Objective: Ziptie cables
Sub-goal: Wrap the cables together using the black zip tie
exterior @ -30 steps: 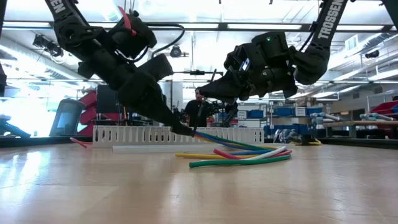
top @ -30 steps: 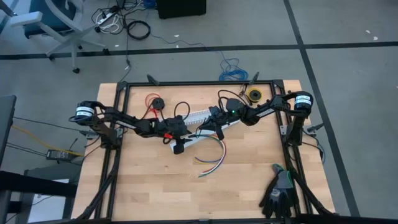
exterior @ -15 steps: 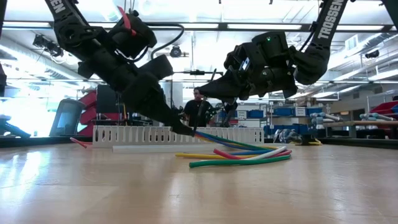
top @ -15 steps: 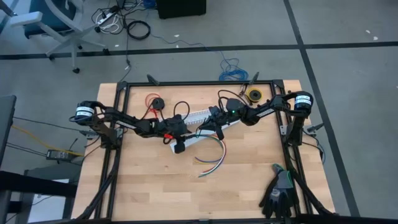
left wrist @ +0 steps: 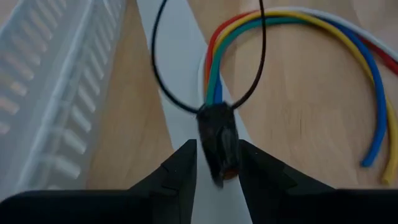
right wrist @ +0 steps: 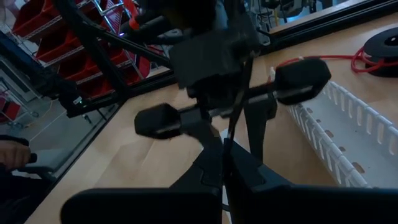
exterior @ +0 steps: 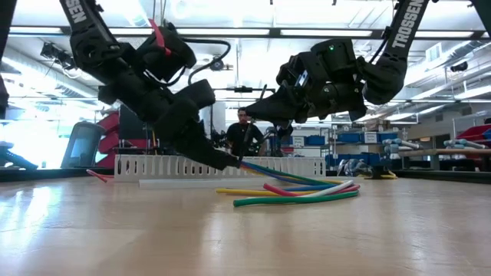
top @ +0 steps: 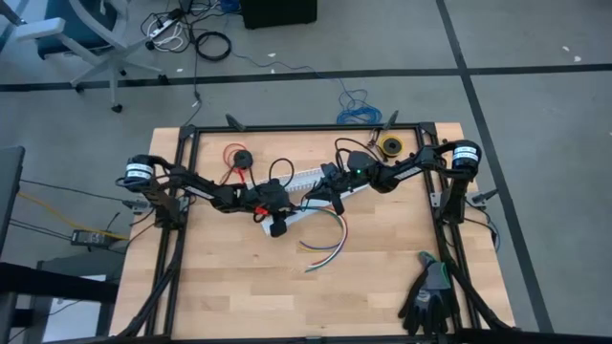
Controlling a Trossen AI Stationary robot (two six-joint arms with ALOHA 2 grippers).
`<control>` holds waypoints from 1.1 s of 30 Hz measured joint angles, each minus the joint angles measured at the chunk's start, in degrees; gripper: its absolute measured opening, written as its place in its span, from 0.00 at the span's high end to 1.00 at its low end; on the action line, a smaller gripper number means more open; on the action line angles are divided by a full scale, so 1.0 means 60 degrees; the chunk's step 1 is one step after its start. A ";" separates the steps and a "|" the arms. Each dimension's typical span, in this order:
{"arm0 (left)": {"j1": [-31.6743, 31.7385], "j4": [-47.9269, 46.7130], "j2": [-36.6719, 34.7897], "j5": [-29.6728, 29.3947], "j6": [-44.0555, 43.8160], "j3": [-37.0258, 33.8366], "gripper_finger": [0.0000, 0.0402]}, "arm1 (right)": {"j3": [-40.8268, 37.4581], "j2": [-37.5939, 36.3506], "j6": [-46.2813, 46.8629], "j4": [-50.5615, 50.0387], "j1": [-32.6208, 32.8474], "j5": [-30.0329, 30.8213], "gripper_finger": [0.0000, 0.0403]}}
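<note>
The cables (top: 328,243) are a curved bundle of coloured wires. Their long curve lies on the table (exterior: 307,193), and one end rises to my left gripper (left wrist: 217,169), which is part open around it. The ziptie (left wrist: 163,87) is a thin dark strip that loops over this end. It runs up to my right gripper (right wrist: 225,165), which is shut on it and hovers just past the left one, above the table (exterior: 253,116). In the high view, both grippers meet beside the white channel (top: 304,178). My left gripper has the dark bunched end of the cables (left wrist: 217,140) between its two part-open fingers, which lie along the bundle. It slants down from the table's left. That end is raised off the wood (exterior: 244,164), and the rest of the bundle lies on the table. My right gripper pinches the ziptie (right wrist: 229,138) between its shut fingers, coming from the table's right, nearly level. The strip runs on from the fingers toward the left gripper, clear of the table.
The slotted white channel (exterior: 169,165) and a flat white strip (left wrist: 180,37) lie just behind the cable end. A red wire on a black spool (top: 236,156) and a yellow roll (top: 390,146) sit at the far edge. Black gloves (top: 430,296) are at the near right.
My left arm has tipped its wrist to a flatter slant, and its body has shifted down and slightly toward the table's right. Its fingertips have stayed around the cable end. The cables and my right gripper have kept still.
</note>
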 joint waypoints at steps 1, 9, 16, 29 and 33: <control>0.0000 0.0199 0.0116 -0.0008 0.0083 0.0000 0.70 | 0.0000 0.0000 0.0002 0.0000 0.0000 -0.0005 1.00; 0.0000 0.0706 0.0222 0.0097 0.0047 0.0007 0.72 | 0.0000 0.0000 0.0045 -0.0004 0.0004 -0.0100 1.00; 0.0000 0.0730 0.0215 0.0109 0.0163 0.0004 0.79 | 0.0000 0.0000 0.0040 -0.0011 0.0007 -0.0157 1.00; -0.0059 0.0563 -0.0174 0.0250 -0.0039 0.0082 0.88 | 0.0000 0.0000 0.0035 -0.0924 0.0007 -0.0177 1.00; -0.0098 -0.0548 -0.1066 -0.0019 0.0174 0.0091 0.88 | 0.0000 0.0000 0.0082 -0.1095 0.0009 -0.0270 1.00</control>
